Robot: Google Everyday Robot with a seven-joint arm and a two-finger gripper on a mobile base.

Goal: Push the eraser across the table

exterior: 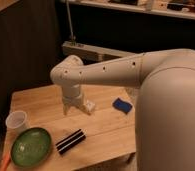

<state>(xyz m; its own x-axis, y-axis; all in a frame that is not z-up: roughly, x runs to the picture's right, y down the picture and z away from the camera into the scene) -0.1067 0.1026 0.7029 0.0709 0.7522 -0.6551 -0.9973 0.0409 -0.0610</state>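
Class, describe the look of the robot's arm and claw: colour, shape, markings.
The arm is a smooth, cream-white tapering tube with a row of small dark dots and a rounded joint. The claw, above the light wooden table, is cream-white too, short and blocky. No cables show.
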